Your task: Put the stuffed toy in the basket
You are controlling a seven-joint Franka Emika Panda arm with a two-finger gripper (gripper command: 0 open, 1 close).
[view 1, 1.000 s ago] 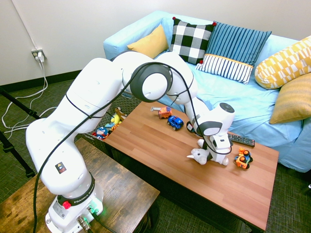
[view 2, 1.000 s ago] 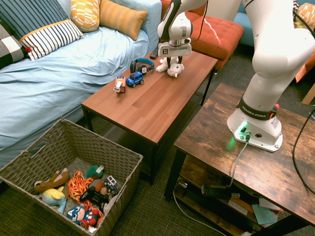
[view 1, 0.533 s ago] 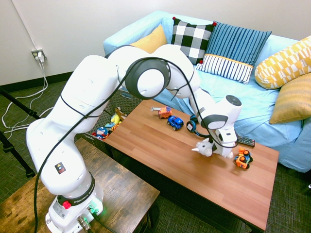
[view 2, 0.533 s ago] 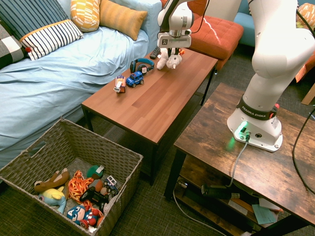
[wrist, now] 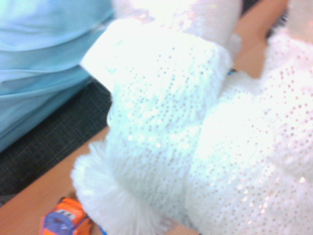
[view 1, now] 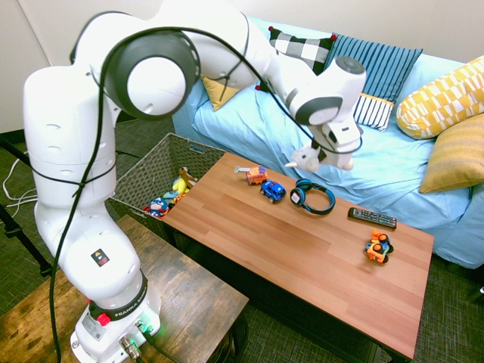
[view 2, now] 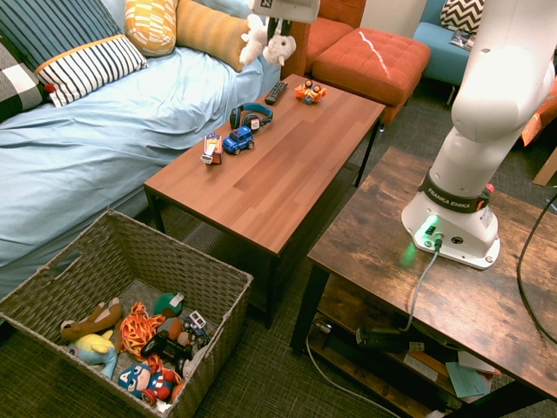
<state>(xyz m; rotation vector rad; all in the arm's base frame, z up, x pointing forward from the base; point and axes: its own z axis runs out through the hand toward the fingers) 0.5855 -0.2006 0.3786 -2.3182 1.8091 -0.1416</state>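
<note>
The stuffed toy (view 1: 311, 159), a small white plush animal with dangling legs, hangs in the air well above the wooden table (view 1: 257, 234). It is over the table's sofa-side edge, above the headphones. My gripper (view 1: 333, 151) is shut on the toy from above. In the second exterior view the stuffed toy (view 2: 265, 41) hangs just under my gripper (view 2: 278, 21) at the top of the picture. White plush (wrist: 195, 127) fills the wrist view. The basket (view 2: 211, 272), large and woven, stands on the floor past the table's far end from the toy, with several toys inside.
On the table lie blue headphones (view 1: 312, 196), a black remote (view 1: 372, 218), a blue car (view 1: 273, 191), an orange truck (view 1: 255, 175) and an orange car (view 1: 378, 247). A light blue sofa (view 1: 355, 144) with cushions runs along the table's far side.
The gripper closed on the stuffed toy where it lay on the table by the orange car. It then lifted the toy high and carried it toward the sofa side.
</note>
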